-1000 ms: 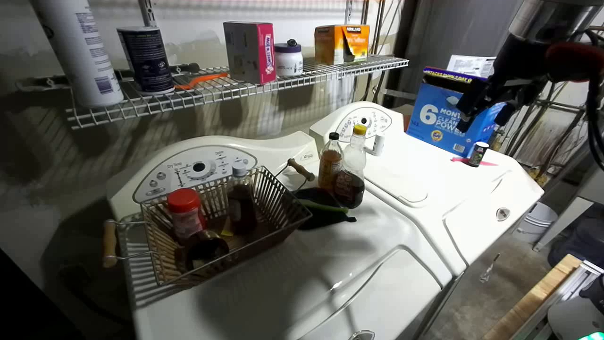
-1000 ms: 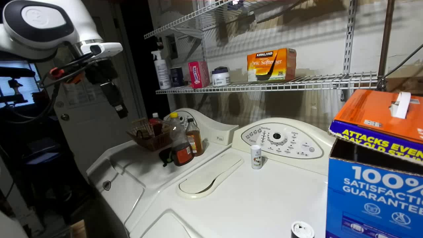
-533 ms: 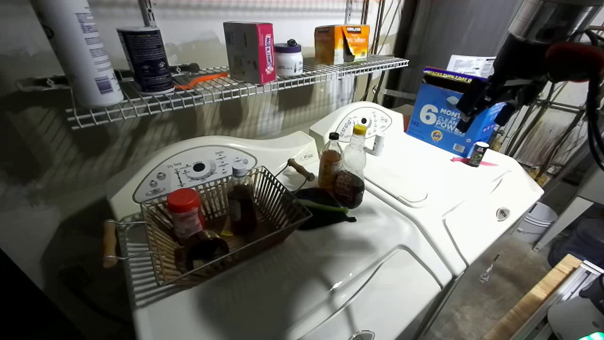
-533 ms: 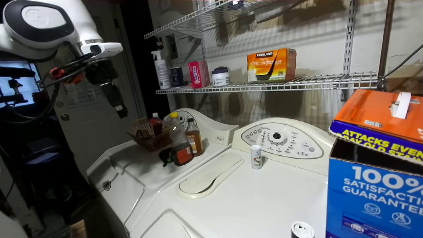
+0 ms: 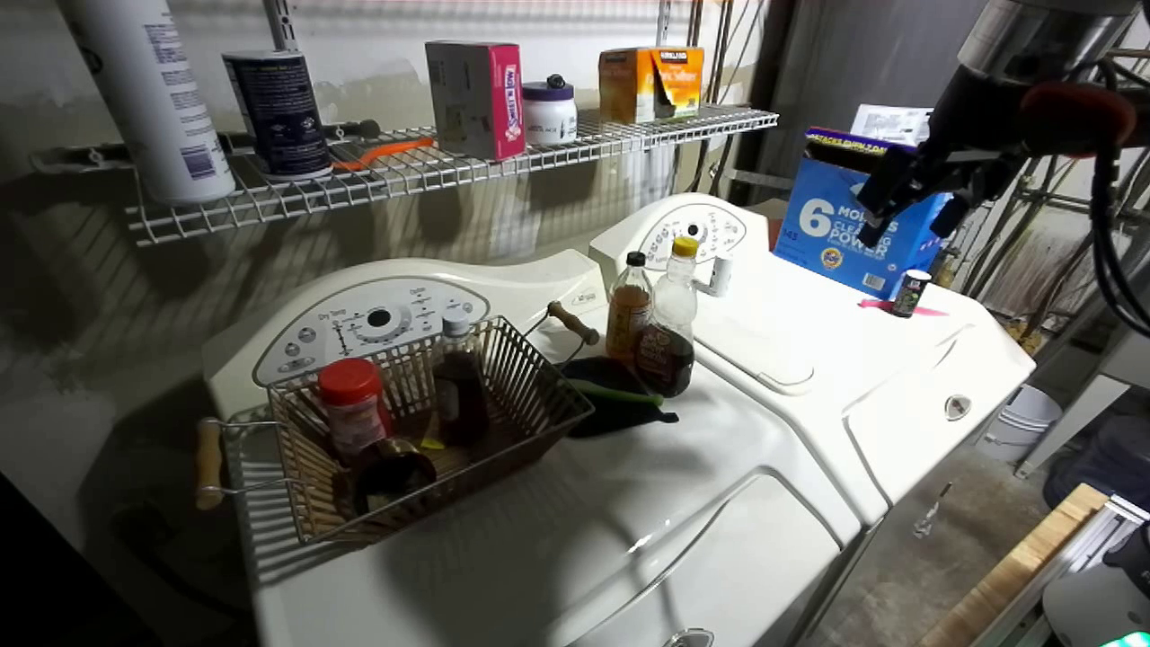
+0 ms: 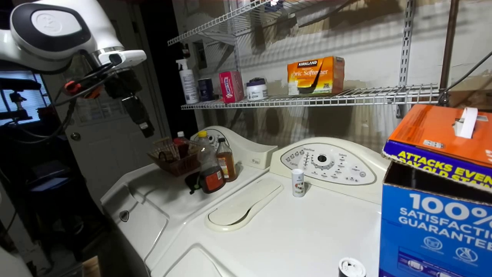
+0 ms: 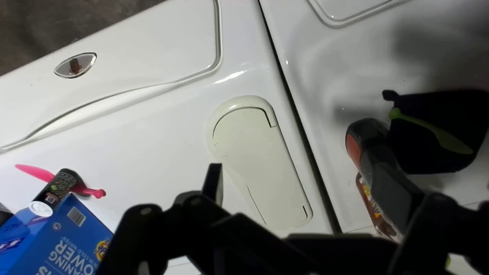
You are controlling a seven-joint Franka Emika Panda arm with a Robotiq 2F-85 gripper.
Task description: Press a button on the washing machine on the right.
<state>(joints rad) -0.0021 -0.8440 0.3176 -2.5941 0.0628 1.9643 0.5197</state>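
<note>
Could tip white cyl. shaker (image 6: 298, 184) just in front of pale-grey oval panel (image 6: 333, 163), or double-press, w/ empty black two-finger hand (image 7: 298, 172) spread wide above glossy white washing machine (image 6: 319, 227), R in both ext. views.

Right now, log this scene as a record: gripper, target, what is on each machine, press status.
gripper: open, holding nothing, in midair
target: washing machine, on the right in both exterior views
on it: white canister, black canister, blue box, pink utensil
on the neighbouring machine: wire basket, yellow-capped bottle, black-capped bottle, green utensil, dark item too unclear to name
press status: gripper apart from the control panel
</note>
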